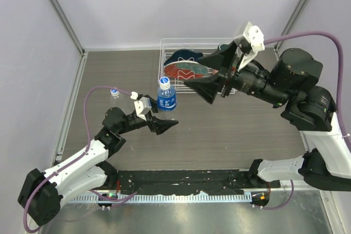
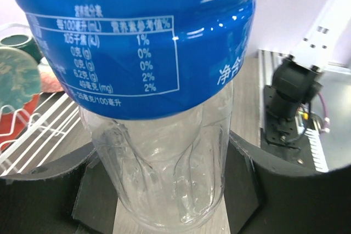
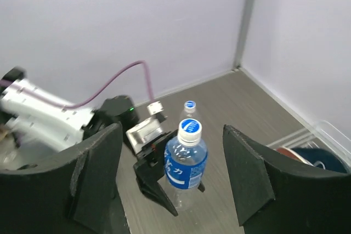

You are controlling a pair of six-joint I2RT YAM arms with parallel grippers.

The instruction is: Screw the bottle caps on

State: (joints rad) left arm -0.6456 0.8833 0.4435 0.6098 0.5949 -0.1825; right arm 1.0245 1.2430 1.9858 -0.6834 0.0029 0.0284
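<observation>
Left hand [image 1: 164, 122] clamped round clear base of blue-label bottle [image 1: 166, 98], upright mid-table [image 1: 247, 130], cap [image 1: 163, 82] on neck, right hand [image 1: 211, 75] raised nearby, spread wide, empty, plain bottle [image 1: 114, 92] behind.

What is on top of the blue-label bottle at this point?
A blue-rimmed cap with a pale centre sits on the neck of the blue-label bottle. The threads are covered by it, so whether it is screwed tight cannot be seen.

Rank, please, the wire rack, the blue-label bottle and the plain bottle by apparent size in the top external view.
1. wire rack, clearly the largest.
2. blue-label bottle.
3. plain bottle, the smallest; its clear body barely shows.
</observation>
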